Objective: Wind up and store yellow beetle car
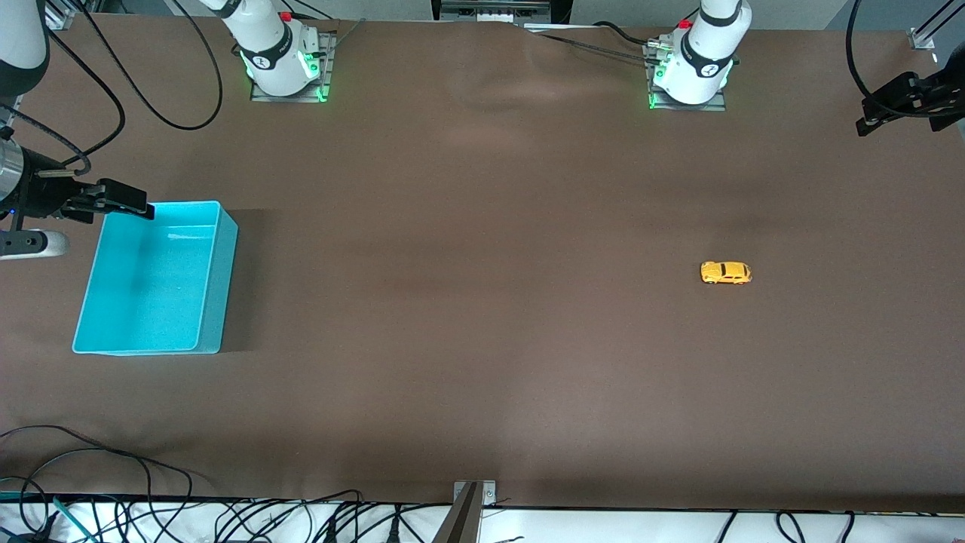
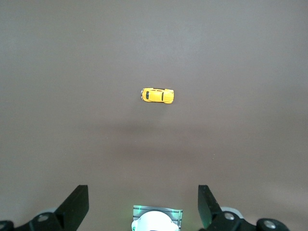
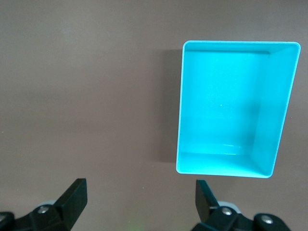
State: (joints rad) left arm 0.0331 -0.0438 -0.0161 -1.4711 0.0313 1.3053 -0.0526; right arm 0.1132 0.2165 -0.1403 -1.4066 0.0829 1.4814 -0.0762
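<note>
No readable markings on the yellow beetle car (image 1: 726, 272). It sat under the left gripper (image 2: 143, 204), whose fingers were spread and empty. Right gripper (image 3: 139, 202) was likewise spread, beside the turquoise bin (image 3: 226, 166).

Turquoise bin (image 1: 215, 286): an open rectangular tub, upright on the table at the right arm's end; the fingers (image 1: 121, 197) of the right gripper (image 1: 148, 210) hang over the corner of its rim farthest from the front camera. Brown table (image 1: 482, 354): a matt sheet, faintly creased. Black cables (image 1: 226, 520): tangled along the table's near edge. Metal bracket (image 1: 473, 498): at the middle of that edge.
</note>
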